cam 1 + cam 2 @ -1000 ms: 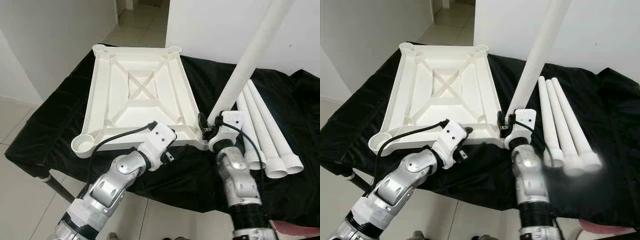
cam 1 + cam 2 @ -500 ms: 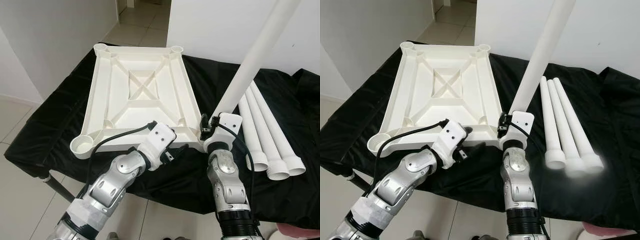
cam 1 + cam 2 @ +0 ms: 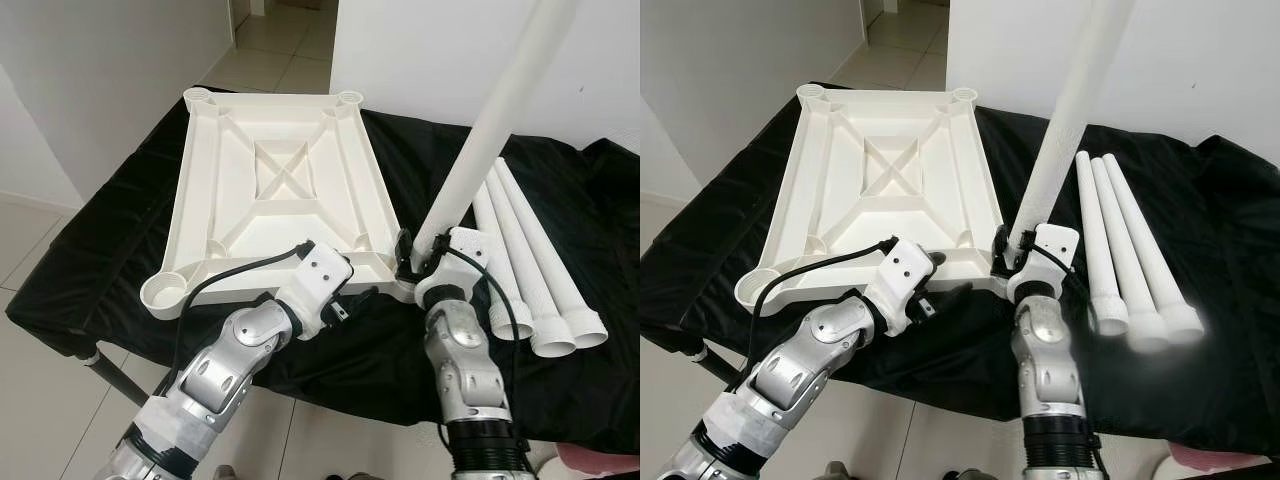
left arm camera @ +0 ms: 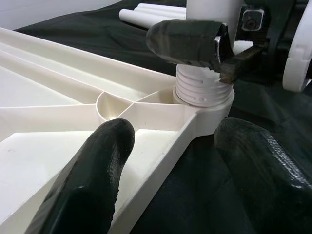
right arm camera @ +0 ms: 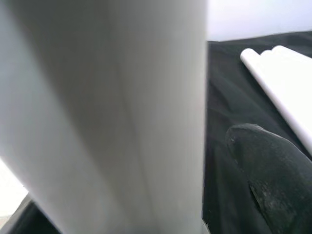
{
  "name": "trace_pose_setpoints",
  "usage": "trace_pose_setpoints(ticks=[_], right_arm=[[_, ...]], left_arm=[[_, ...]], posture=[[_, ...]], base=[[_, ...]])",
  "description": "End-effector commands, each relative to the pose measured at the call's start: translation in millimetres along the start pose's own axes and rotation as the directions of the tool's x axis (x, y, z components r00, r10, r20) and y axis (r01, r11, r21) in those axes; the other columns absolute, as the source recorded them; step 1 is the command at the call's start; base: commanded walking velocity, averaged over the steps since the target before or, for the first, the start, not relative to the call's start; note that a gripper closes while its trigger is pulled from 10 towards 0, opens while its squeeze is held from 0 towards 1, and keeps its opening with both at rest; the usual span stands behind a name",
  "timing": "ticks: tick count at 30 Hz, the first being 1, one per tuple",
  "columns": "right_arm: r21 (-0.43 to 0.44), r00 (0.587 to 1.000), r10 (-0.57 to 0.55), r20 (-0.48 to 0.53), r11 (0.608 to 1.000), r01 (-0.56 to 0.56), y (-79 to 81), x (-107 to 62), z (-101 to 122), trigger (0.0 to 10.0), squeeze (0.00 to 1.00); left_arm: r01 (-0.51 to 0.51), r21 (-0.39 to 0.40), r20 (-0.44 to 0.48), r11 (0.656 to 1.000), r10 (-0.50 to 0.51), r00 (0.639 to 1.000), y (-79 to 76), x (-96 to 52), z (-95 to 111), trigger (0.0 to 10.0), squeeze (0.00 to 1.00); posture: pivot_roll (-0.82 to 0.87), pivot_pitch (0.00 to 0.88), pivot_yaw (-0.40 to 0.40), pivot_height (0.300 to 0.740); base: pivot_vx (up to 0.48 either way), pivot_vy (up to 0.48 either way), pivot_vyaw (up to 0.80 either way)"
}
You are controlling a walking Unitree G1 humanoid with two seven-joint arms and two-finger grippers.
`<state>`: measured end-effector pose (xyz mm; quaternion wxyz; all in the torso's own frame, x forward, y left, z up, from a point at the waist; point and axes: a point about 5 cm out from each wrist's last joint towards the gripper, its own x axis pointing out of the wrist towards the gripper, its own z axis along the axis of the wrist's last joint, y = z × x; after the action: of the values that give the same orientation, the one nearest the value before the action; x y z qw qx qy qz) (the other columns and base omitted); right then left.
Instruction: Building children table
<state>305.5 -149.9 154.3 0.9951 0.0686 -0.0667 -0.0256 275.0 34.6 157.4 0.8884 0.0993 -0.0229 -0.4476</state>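
Note:
A white plastic tabletop lies upside down on a black-draped table. My right gripper is open around a white table leg that stands nearly upright, leaning slightly to the right. The leg's threaded end sits in the tabletop's near right corner socket. In the right wrist view the leg lies against one black finger. My left gripper is open at the tabletop's near edge, just left of that socket. One finger is over the tabletop and the other is over the cloth.
Three loose white legs lie side by side on the black cloth to the right. The other corner sockets hold nothing. The table's front edge runs just under my arms, with tiled floor below and a white wall behind.
The leg between my right fingers leaned further right half a second ago and now stands nearer upright, its base still in the socket. My right forearm shifted with it. The left gripper stayed put.

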Motion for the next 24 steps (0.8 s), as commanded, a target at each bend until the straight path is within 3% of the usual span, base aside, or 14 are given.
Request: trace_pose_setpoints(ticks=[1, 4, 8, 14, 15, 24], right_arm=[[0.009, 1.0, 0.022, -0.011, 1.0, -0.022, -1.5, -0.8, -4, 10.0, 0.0], [-0.004, 0.996, 0.085, -0.018, 0.996, -0.085, -4.5, 1.6, -6, 10.0, 0.0], [-0.05, 0.957, 0.288, -0.007, 0.956, -0.288, -3.9, 5.5, -3, 10.0, 0.0], [-0.074, 0.931, 0.364, -0.016, 0.928, -0.365, -4.0, 8.3, -2, 10.0, 0.0], [-0.105, 0.896, 0.442, -0.037, 0.89, -0.443, -7.3, 14.5, 0, 10.0, 0.0], [-0.133, 0.821, 0.567, -0.075, 0.81, -0.571, -17.0, 23.2, 0, 10.0, 0.0]], left_arm=[[0.07, 0.012, -0.013, 0.997, -0.07, 0.997, -2.4, 0.9, 0, 10.0, 0.0], [0.068, 0.01, -0.01, 0.998, -0.067, 0.998, -1.8, 1.7, 0, 10.0, 0.0], [0.075, 0.009, -0.009, 0.997, -0.075, 0.997, -4.1, 1.8, 0, 10.0, 0.0], [0.079, 0.01, -0.009, 0.997, -0.079, 0.997, -3.7, 2.4, 1, 10.0, 0.0], [0.08, 0.016, -0.008, 0.997, -0.08, 0.997, -1.8, 3.5, 2, 10.0, 0.0], [0.081, 0.018, -0.009, 0.997, -0.081, 0.997, -1.1, 2.9, 2, 10.0, 0.0]], posture=[[-0.01, 0.085, -0.04, 0.74], [-0.02, 0.09, -0.038, 0.74], [-0.03, 0.09, -0.036, 0.74], [-0.03, 0.088, -0.025, 0.74], [-0.03, 0.083, -0.022, 0.74], [-0.03, 0.081, -0.018, 0.74]], base=[[0.0, 0.0, 0.0], [0.0, 0.0, 0.0], [0.0, 0.0, 0.0], [0.0, 0.0, 0.0], [0.0, 0.0, 0.0], [0.0, 0.0, 0.0]])
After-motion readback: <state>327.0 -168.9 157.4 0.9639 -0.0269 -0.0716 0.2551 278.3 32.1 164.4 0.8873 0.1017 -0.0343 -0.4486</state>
